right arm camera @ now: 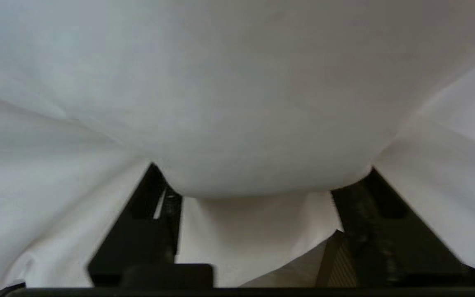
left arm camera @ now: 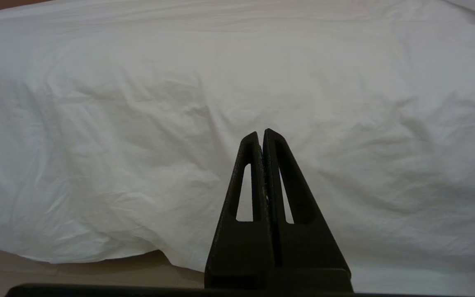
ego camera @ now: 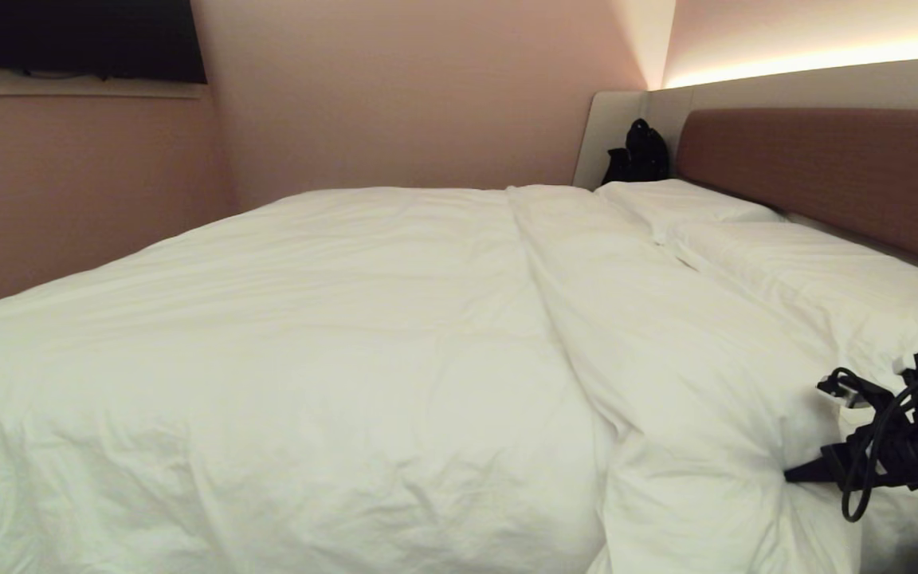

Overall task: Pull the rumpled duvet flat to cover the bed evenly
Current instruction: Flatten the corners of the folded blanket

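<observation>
The duvet lies over most of the bed, smooth across the wide left part but bunched in a thick fold running up toward the pillows. At the near right corner the right gripper has its jaws apart around a bulge of white cloth, not yet pinched, so it should bite deep before pulling the fold out level toward the bed's edge. The left gripper hangs closed and empty by the duvet's side.
</observation>
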### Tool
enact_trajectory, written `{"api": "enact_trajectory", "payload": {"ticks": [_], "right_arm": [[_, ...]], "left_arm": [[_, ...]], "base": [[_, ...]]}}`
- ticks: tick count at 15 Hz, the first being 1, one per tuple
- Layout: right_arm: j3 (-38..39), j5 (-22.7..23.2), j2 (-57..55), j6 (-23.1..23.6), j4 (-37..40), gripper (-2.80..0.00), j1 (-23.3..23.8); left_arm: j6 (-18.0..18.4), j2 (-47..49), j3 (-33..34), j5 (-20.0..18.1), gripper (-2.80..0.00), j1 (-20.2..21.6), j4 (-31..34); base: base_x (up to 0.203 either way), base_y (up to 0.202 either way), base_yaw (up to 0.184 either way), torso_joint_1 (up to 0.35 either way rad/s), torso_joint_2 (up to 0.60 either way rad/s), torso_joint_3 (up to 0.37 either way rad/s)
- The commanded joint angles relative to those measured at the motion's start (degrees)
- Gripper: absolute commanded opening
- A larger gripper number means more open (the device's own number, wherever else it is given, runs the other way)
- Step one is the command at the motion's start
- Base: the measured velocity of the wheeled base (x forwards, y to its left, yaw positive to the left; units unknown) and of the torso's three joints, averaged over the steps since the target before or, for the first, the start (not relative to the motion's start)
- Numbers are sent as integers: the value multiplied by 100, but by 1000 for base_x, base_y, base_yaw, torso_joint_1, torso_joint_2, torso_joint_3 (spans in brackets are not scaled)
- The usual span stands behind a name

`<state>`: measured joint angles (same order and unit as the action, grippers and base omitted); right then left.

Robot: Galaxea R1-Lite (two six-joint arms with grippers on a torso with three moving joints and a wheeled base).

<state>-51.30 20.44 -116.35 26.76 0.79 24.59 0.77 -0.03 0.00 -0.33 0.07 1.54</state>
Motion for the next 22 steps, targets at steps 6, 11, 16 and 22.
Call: {"api": "enact_trajectory", "payload": {"ticks": [6,11,16,22], "right_arm": [[419,-210,833,40,72,-280,-6],[1005,-809,2106,64,222,-280,32],[1209,-1333,2125,-225,346,-280,46],[1535,-1289,2110,-239,325,-280,-15]], "left_arm": [[2,3,0,-2,-280,1,-4],[2,3,0,-2,-280,1,-4],[2,3,0,-2,-280,1,-4],[2,3,0,-2,-280,1,-4]], "base": [[0,0,0,0,0,0],[0,0,0,0,0,0],[0,0,0,0,0,0],[0,0,0,0,0,0]]}}
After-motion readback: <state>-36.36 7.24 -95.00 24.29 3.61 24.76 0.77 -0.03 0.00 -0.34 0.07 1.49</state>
